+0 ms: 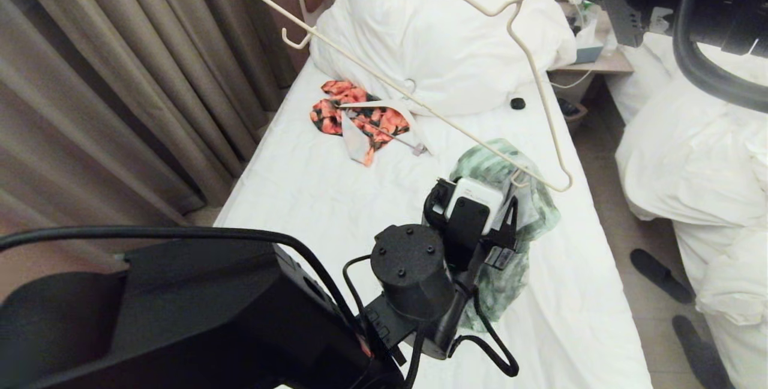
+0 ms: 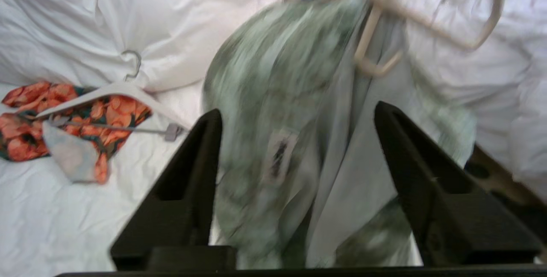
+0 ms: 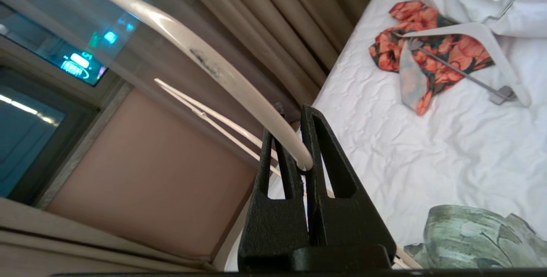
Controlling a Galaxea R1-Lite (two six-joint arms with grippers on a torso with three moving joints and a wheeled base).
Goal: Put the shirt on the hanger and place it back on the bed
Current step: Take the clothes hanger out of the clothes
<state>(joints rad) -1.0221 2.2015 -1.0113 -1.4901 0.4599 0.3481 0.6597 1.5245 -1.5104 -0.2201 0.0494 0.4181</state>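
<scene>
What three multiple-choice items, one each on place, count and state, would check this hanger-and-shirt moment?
1. Where does the orange-red garment lie?
A. on the floor
B. on the bed near the pillows
C. on the nightstand

2. How many hangers are in view?
A. one
B. two
C. three

3. What is the right tool doing?
A. pinching the cream hanger
B. hanging open and empty
C. gripping the shirt

Answers:
1 B, it lies on the white sheet below the pillows.
2 B, the cream hanger is held up and a white hanger lies on the garment.
3 A, its fingers close on the hanger's wire.
</scene>
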